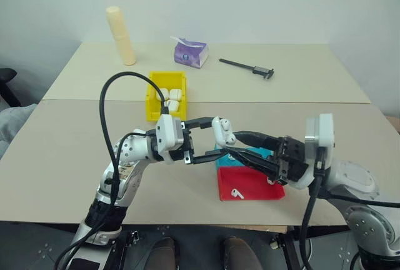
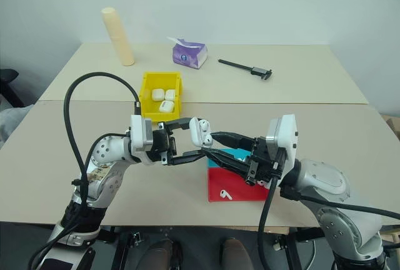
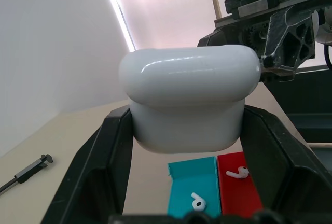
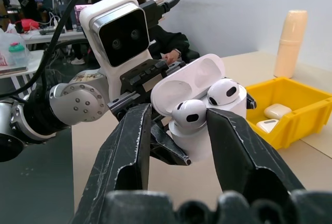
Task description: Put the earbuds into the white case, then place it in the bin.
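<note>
My left gripper (image 1: 215, 137) is shut on the white case (image 1: 220, 129), holding it in the air over the table's front part with its lid open. Two earbuds (image 4: 189, 114) sit in the case's sockets. My right gripper (image 1: 231, 142) reaches in from the right, and its open fingers (image 4: 129, 146) straddle the nearer earbud. The yellow bin (image 1: 152, 104) stands behind the grippers and holds several white cases (image 1: 170, 98). Two loose earbuds lie in the red tray (image 1: 256, 185), another two (image 3: 197, 202) in the teal tray (image 3: 181, 177).
At the back of the table stand a cream cylinder (image 1: 121, 35) and a purple tissue pack (image 1: 190, 53), with a black caliper (image 1: 248, 68) to their right. The teal tray (image 1: 262, 153) is partly hidden under my right gripper. A black cable (image 1: 109, 114) loops over my left arm.
</note>
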You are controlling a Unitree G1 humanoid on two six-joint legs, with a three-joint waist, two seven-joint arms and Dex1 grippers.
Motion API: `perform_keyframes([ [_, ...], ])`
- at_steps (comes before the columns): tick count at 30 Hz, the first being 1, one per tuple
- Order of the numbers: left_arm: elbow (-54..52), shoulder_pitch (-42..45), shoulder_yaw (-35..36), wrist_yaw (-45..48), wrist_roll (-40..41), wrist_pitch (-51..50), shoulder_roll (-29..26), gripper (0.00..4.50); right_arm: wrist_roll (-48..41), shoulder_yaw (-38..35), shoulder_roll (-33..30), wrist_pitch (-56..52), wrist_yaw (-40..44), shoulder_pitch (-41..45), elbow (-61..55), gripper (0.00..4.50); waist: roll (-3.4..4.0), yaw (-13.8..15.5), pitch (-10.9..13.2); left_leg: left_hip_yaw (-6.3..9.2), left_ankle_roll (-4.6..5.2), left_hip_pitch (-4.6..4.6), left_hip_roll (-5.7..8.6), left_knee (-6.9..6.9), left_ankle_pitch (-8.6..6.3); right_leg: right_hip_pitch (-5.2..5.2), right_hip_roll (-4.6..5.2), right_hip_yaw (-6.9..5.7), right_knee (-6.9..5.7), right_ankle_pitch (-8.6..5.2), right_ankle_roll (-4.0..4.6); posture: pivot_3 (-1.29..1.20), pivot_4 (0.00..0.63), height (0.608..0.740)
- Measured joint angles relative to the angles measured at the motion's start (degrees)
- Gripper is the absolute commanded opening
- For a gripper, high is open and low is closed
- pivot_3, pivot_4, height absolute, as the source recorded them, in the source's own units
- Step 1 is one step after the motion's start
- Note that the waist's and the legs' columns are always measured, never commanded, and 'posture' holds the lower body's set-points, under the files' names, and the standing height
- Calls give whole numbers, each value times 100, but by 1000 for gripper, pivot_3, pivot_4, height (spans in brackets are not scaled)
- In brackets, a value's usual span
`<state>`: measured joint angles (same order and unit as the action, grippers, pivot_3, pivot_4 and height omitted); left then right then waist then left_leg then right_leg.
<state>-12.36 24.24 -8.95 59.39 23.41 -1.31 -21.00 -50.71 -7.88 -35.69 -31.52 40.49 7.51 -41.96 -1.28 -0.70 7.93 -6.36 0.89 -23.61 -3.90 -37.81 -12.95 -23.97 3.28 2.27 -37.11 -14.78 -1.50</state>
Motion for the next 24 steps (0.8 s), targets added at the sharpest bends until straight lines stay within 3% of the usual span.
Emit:
perform_keyframes([
  [10, 115, -1, 0, -8, -19, 15, 29, 2784, 438, -160, 75, 501, 18, -64, 60, 2018, 0, 1, 0, -1, 0, 1, 0, 0, 0, 0, 0, 0, -1, 0, 0, 0, 150, 740],
  [15, 224, 0, -18, -5, -180, 20, -35, 2784, 211, -372, -363, 398, 210, -43, 180, 2018, 0, 0, 0, -2, 0, 3, 0, -1, 0, 2, 0, 1, 0, 0, 0, 0, 150, 740],
  [18, 342, 27, -94, 27, -320, 20, -103, 2784, -265, -481, -721, 61, 140, 560, 210, 1460, 0, -18, 0, -3, 0, 14, -3, 0, 0, 8, -2, 4, -2, 0, 0, 0, 150, 740],
  [22, 463, 221, -287, 12, -532, -5, -58, 2784, -465, -266, -1005, -411, -176, 1394, 188, 41, 0, -2, 0, -2, 0, 9, -1, 0, 0, 6, -1, 2, 0, 0, 0, 0, 150, 740],
  [24, 466, 328, -349, 10, -564, -43, -59, 2784, -431, -48, -1075, -562, -236, 1599, 170, 41, 0, 7, 0, -2, 1, 2, 1, 0, -1, 3, 1, 2, 3, 0, 0, 0, 150, 740],
])
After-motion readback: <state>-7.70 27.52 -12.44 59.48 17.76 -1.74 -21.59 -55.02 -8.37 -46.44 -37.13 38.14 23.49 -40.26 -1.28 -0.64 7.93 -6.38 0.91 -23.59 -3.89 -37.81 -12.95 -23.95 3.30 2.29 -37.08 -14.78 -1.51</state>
